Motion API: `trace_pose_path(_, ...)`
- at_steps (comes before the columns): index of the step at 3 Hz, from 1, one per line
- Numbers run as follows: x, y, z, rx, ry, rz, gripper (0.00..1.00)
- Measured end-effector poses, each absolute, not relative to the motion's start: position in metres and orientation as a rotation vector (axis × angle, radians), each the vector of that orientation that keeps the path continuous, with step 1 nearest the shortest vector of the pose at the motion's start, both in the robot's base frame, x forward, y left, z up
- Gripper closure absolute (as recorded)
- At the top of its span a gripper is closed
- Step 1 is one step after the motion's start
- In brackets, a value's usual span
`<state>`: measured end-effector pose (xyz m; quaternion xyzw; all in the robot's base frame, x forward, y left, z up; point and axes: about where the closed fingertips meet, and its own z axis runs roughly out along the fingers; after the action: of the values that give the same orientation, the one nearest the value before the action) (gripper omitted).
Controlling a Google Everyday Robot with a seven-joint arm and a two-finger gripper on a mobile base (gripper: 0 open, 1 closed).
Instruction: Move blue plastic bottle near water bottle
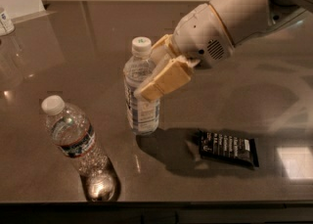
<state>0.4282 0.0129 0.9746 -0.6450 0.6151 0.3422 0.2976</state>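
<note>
The blue plastic bottle (142, 96), slim with a white cap and pale blue-and-white label, stands upright near the middle of the dark table. My gripper (159, 78) comes in from the upper right and is shut on the bottle's upper body, its tan fingers (165, 80) clasping it. The water bottle (76, 142), wider and ribbed with a dark blue and red label band, stands upright at the front left, a short way to the left of and in front of the held bottle.
A dark snack bar wrapper (227, 147) lies flat right of the bottles. A small white-labelled container (5, 21) stands at the far left edge. The table's front edge (156, 203) runs just below the water bottle.
</note>
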Motion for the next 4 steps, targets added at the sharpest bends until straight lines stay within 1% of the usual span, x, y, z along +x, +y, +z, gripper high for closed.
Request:
trace_pose_path(2,0.396,0.028,0.961,-1.77,1.599,0.931,1.0)
trace_pose_path(3,0.39,0.034,0.953,-1.782,1.6,0.922,0.84)
trace_pose_path(4,0.386,0.041,0.948,-1.785,1.599,0.91,0.59)
